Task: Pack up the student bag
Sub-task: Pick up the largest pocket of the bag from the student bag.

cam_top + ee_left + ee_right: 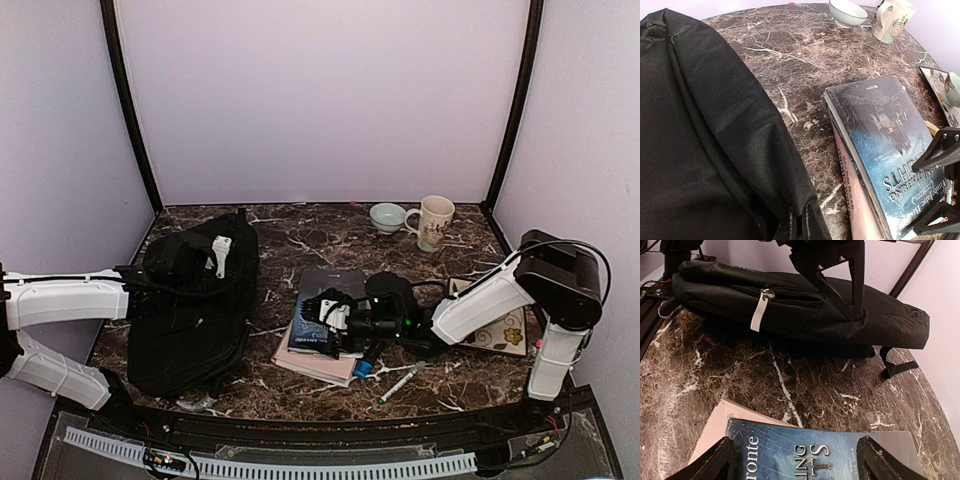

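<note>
On the front of the dark-covered book (880, 145), white lettering is seen upside down in the left wrist view: "Emily Jane B", cut off by the right gripper, with the fragments "THERING" and "HTS" from 2 larger title words. In the right wrist view "ronte", "ING" and "TS" are read on the same cover. Lettering on the spine of the pale book (852, 200) beneath is too blurred to be read.

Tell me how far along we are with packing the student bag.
Done: little; nothing shows inside the student bag, which lies flat. In hand: the left gripper is shut on the bag's edge, and the right gripper hangs open astride the blue book, which lies atop a pink book. Left: grasping both books, probably the pen too, and loading them.
</note>
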